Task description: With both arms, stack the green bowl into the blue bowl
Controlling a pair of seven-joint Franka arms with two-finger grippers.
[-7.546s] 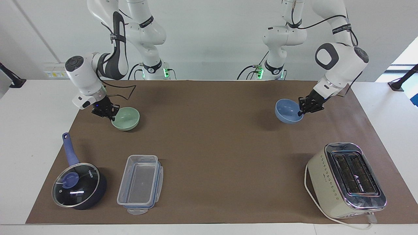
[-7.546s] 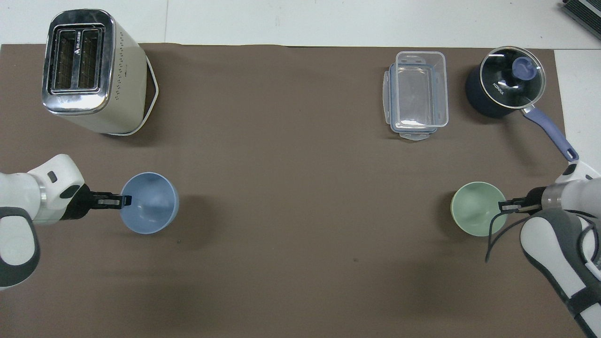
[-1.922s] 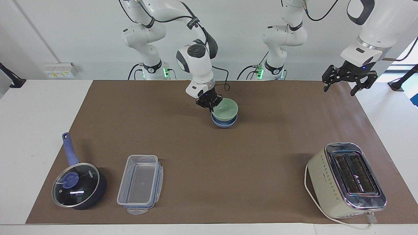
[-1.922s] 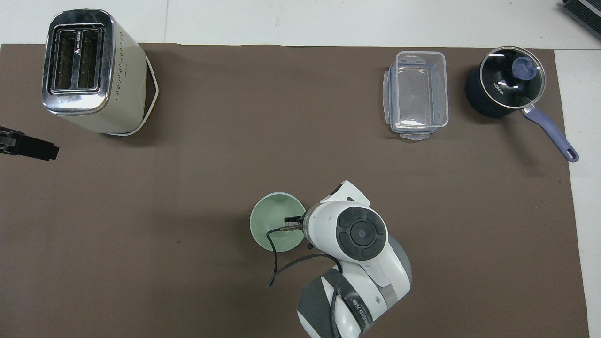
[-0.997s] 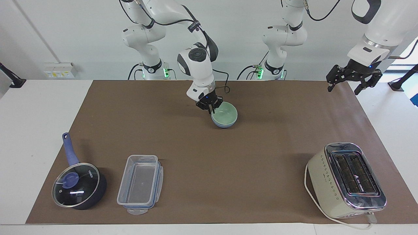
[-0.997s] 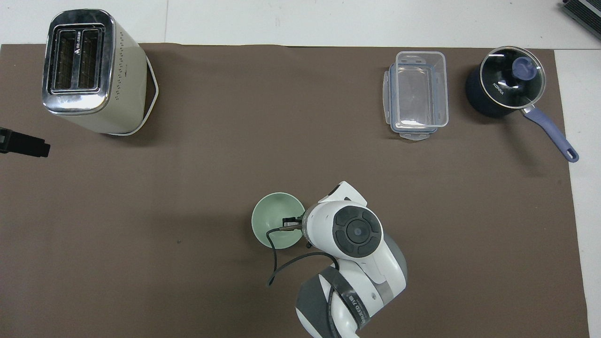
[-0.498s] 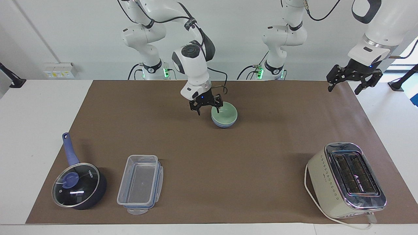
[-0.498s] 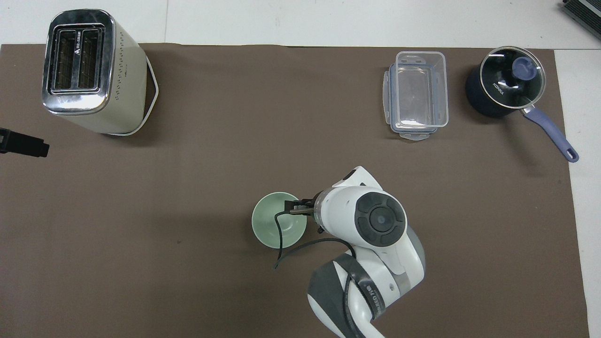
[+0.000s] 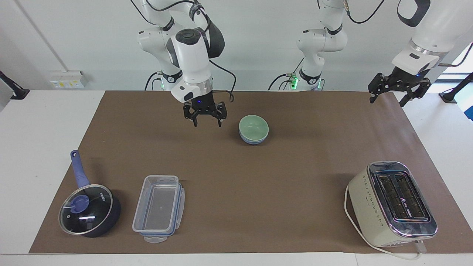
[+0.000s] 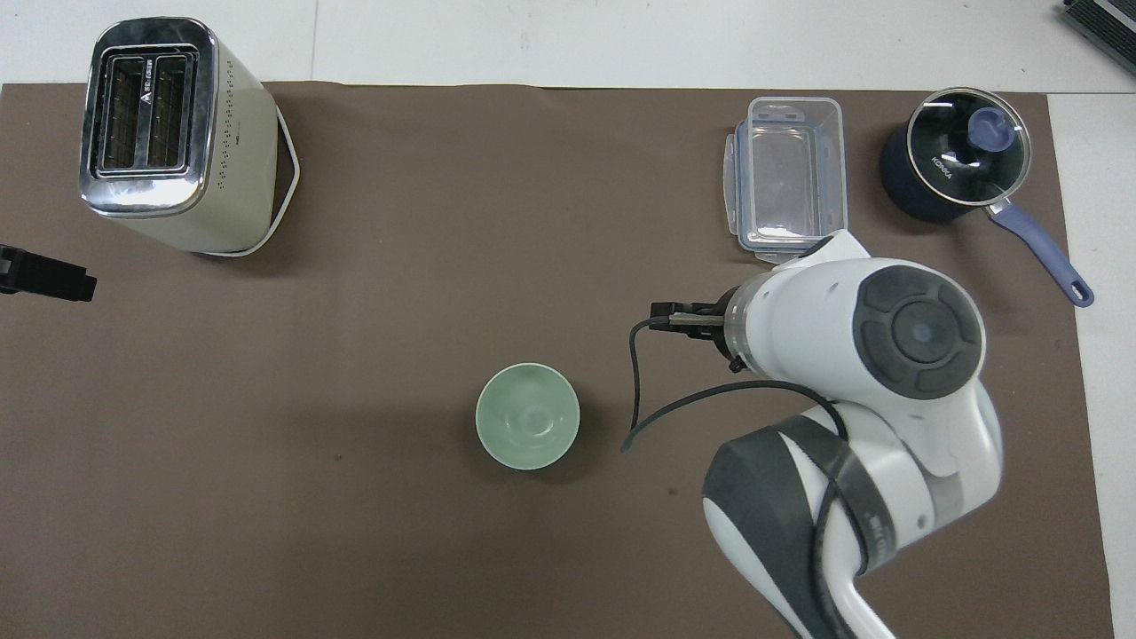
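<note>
The green bowl (image 9: 253, 126) sits nested in the blue bowl (image 9: 253, 140) on the brown mat, at mid-table and nearer to the robots. Only a thin blue band shows under the green rim. In the overhead view the green bowl (image 10: 527, 415) hides the blue one. My right gripper (image 9: 207, 123) is open and empty. It hangs over bare mat beside the bowls, toward the right arm's end, and also shows in the overhead view (image 10: 661, 317). My left gripper (image 9: 386, 101) is open and empty, and waits raised over the mat's edge at the left arm's end (image 10: 44, 275).
A cream toaster (image 9: 391, 203) stands farther from the robots at the left arm's end. A clear plastic container (image 9: 159, 207) and a dark blue lidded saucepan (image 9: 88, 208) stand farther out at the right arm's end.
My right gripper has opened and let go of the green bowl, then risen and moved away toward the right arm's end. The green bowl stays in the blue one. The left arm has risen.
</note>
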